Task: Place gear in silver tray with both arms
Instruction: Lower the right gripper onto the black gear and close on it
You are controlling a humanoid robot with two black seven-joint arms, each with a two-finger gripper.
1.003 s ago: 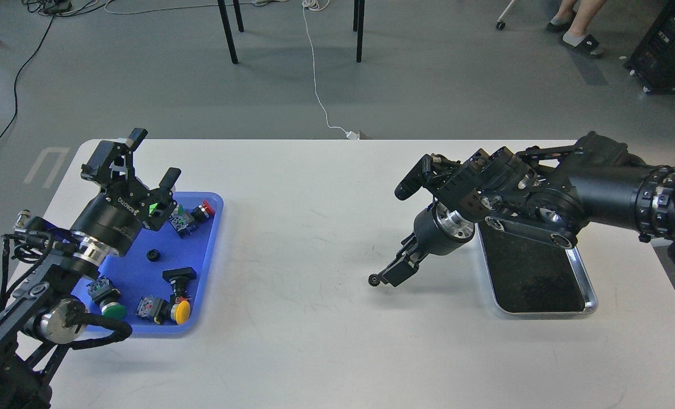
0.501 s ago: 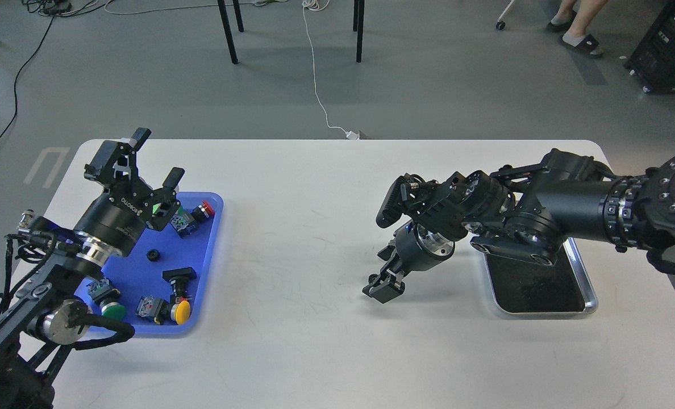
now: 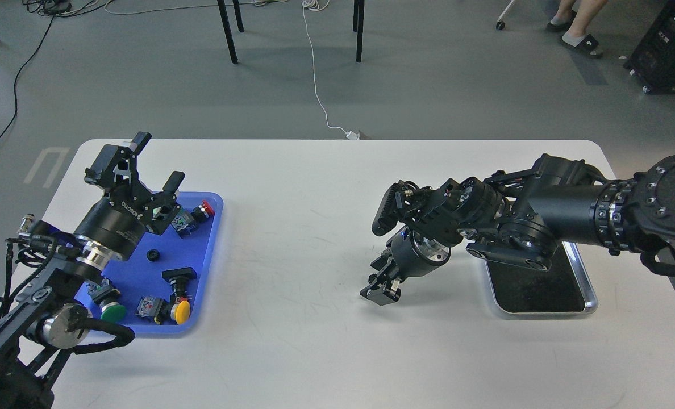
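My right gripper hangs low over the table's middle, left of the silver tray. It looks shut on a small black gear, which shows only as a dark toothed bit at the fingers. My right arm covers the tray's far end, and the part of its dark bottom that shows holds nothing. A second small black gear lies in the blue tray. My left gripper is open and empty above the blue tray's far edge.
The blue tray also holds several push-button switches with red, green and yellow caps. The white table ends in front at the view's bottom. Chair legs, cables and a person's feet are on the floor beyond.
My right arm has swung left, away from the silver tray, and its wrist has turned so the gripper points down closer to the table. The left arm has barely moved.
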